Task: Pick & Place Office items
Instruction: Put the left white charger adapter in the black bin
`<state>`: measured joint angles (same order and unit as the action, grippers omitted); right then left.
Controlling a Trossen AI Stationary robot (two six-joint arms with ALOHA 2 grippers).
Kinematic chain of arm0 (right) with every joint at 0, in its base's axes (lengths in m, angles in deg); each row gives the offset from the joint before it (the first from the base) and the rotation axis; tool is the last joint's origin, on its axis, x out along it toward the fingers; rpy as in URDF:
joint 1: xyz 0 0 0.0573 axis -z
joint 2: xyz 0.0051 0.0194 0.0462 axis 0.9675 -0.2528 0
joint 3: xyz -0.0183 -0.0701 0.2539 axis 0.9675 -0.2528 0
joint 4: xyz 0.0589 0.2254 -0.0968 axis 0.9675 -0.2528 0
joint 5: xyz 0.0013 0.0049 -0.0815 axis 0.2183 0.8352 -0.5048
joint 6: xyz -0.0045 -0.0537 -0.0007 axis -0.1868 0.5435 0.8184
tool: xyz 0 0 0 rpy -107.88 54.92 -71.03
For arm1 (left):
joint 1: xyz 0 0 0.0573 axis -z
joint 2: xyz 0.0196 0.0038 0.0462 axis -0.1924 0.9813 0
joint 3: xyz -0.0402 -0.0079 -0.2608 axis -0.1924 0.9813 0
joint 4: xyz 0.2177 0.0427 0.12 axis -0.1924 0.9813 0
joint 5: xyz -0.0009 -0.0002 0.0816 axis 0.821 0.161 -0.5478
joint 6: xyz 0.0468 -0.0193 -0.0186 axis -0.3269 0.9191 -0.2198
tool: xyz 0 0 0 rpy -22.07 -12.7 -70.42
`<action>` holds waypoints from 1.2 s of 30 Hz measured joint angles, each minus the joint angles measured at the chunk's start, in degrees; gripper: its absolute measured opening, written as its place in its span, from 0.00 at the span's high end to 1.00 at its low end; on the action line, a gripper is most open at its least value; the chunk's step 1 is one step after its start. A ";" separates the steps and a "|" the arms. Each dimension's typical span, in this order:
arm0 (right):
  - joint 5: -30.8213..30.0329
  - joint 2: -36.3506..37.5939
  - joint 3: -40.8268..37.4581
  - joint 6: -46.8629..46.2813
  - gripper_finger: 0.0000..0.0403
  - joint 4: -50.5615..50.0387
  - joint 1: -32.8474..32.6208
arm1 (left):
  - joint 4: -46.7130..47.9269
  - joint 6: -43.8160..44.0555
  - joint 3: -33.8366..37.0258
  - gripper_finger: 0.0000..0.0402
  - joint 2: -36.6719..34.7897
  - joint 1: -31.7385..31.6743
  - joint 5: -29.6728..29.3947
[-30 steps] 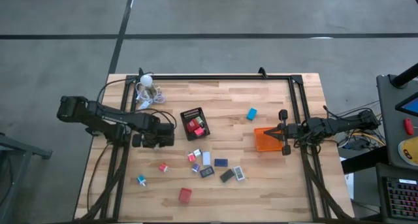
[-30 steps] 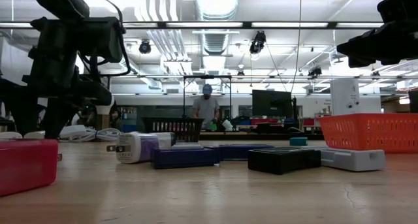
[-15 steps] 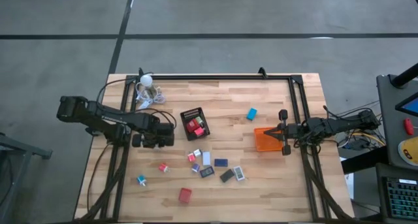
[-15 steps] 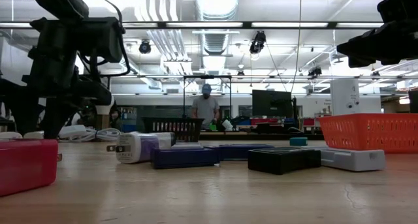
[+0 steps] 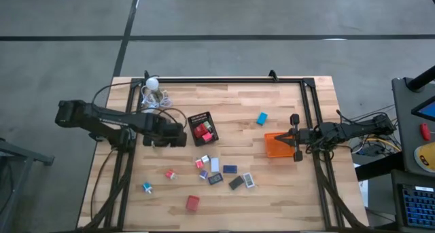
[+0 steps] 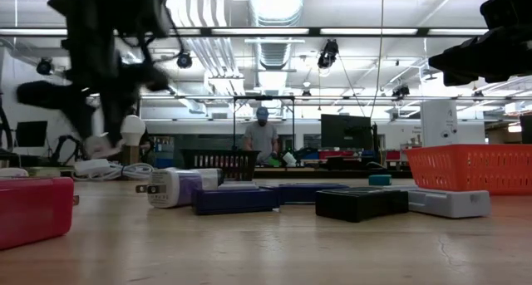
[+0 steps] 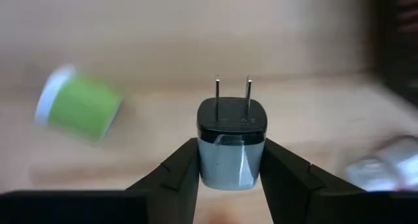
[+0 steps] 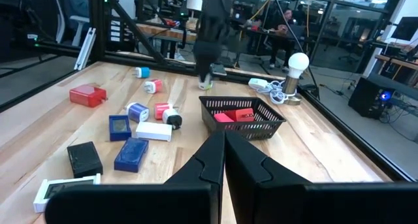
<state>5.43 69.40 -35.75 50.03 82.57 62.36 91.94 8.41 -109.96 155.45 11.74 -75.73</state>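
My left gripper (image 7: 230, 149) (image 5: 181, 136) is shut on a small charger plug (image 7: 232, 136) with a black top, grey body and two metal prongs. It hovers just left of the black mesh tray (image 5: 202, 128). A green roll (image 7: 78, 103) lies blurred on the table below it. Other office items lie flat on the wood: a cluster of blue, black, white and red pieces (image 5: 221, 173), a red block (image 5: 193, 203) and a blue piece (image 5: 262, 118). My right gripper (image 8: 224, 145) (image 5: 295, 136) is shut above the orange tray (image 5: 276, 145). My left gripper pinches the charger plug's grey body (image 7: 228, 165) between its two fingers (image 7: 179, 175), one on each side. The black end and its prongs (image 7: 232, 87) point away from the gripper, down toward the table. The plug is lifted clear of the table.
The mesh tray holds red pieces (image 8: 232, 116). A white bulb with cords (image 5: 153, 90) sits at the far left corner. A black frame rail (image 5: 224, 80) runs along the far edge. A person (image 6: 263, 137) stands in the room behind.
My left gripper has risen and moved toward the table's right and slightly far, closing on the black mesh tray, with the charger plug still between its fingers. The right arm has kept still.
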 joint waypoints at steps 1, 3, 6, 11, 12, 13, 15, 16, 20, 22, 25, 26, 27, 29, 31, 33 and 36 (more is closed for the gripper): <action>0.00 0.00 0.00 0.00 0.98 0.00 0.00 | -0.08 -1.97 -1.10 0.65 -0.02 0.00 -2.24; 0.00 0.02 0.00 0.00 0.98 -0.02 0.00 | -0.18 -6.40 -3.23 0.65 -0.02 0.00 -7.36; 0.00 0.02 0.00 0.00 0.98 0.00 0.00 | -2.26 -12.42 -5.15 0.65 -0.02 0.00 -15.21; 0.00 0.02 0.00 0.00 0.98 0.00 0.00 | -9.60 -19.58 -5.04 0.65 -0.02 -0.21 -23.18; -0.01 0.02 -0.01 0.00 0.98 -0.01 0.01 | -11.51 -21.92 -4.78 0.65 0.11 -0.25 -23.79; 0.00 0.02 0.00 0.00 0.98 0.00 0.02 | -13.67 -24.74 -4.49 0.65 0.27 -0.26 -24.10; 0.00 0.02 0.00 0.00 0.98 0.00 0.00 | -18.32 -30.68 -3.88 0.65 0.75 -0.26 -24.15; -0.02 0.02 0.00 0.00 0.98 -0.01 0.02 | -20.52 -33.37 -3.51 0.65 0.99 -0.26 -24.17; 0.00 0.02 0.00 0.00 0.98 0.00 0.01 | -27.29 -39.66 -2.36 0.65 2.49 -0.84 -24.15; 0.00 0.02 0.00 0.00 0.98 0.00 0.00 | -27.75 -39.34 -2.23 0.65 3.34 -1.97 -23.51; 0.00 0.01 -0.01 0.00 0.98 -0.02 0.00 | -27.52 -39.61 -2.18 0.65 5.05 -5.31 -17.56; -0.01 -0.02 0.00 0.00 0.98 -0.01 0.01 | -27.50 -40.09 -2.18 0.65 5.60 -6.67 -14.97; -0.02 -0.02 0.00 0.00 0.98 -0.02 0.02 | -27.53 -40.54 -2.18 0.65 6.16 -8.06 -12.50; 0.00 -0.02 0.00 0.00 0.98 -0.02 0.02 | -27.52 -41.63 -2.18 0.65 7.26 -10.42 -8.45; 0.02 0.00 0.00 0.00 0.98 -0.02 0.00 | -27.55 -42.48 -2.18 0.65 8.20 -12.14 -5.78; 0.00 0.00 0.00 0.00 0.98 -0.02 0.00 | -27.51 -43.03 -2.20 0.65 8.79 -13.24 -4.01; 0.01 0.00 0.00 0.00 0.98 -0.02 0.01 | -27.42 -43.30 -2.23 0.65 9.26 -14.10 -2.64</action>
<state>5.44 69.40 -35.75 50.03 82.55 62.37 64.52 -34.90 -112.19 164.71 -2.36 -78.37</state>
